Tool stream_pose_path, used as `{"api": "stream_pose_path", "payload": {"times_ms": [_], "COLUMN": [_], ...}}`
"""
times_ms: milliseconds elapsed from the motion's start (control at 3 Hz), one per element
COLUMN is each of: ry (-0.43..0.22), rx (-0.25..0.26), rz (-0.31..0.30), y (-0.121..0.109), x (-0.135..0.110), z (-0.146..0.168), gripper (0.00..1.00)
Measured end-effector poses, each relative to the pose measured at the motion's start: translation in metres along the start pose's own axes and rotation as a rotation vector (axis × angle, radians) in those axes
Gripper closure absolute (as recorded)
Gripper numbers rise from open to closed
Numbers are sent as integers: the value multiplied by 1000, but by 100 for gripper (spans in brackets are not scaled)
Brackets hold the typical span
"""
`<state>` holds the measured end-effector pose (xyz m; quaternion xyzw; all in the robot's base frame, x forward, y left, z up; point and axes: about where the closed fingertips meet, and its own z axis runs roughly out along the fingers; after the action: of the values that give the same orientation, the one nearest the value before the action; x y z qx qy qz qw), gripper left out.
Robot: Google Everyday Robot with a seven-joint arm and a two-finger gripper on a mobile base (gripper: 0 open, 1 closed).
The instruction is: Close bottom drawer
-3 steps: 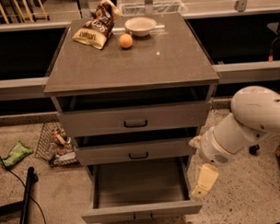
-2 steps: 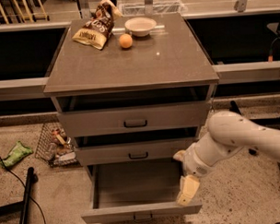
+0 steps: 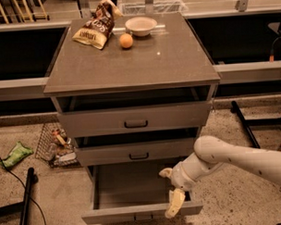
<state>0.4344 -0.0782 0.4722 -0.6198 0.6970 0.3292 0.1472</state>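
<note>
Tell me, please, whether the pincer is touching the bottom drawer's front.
Cannot tell. In the camera view the pincer overlaps the front rim of the open bottom drawer, but this angle shows neither contact nor a gap.

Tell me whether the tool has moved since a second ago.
Yes. The tool has moved left and down, from beside the right wall of the bottom drawer to over its front panel.

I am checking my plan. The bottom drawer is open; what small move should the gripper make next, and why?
Probably bring the gripper down in front of the front panel of the bottom drawer, ready to push. The drawer stands far out, and the gripper hangs over its front edge.
</note>
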Motion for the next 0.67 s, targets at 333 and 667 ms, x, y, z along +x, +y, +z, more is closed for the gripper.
{"api": "stream_pose_path", "payload": {"times_ms": [333,667], "ry": [-94,-94], "rx": [-87,-87], "rz": [4,4], "y": [-2,-2], "x": [32,32], "z": [64,64], "gripper": [0,0]}}
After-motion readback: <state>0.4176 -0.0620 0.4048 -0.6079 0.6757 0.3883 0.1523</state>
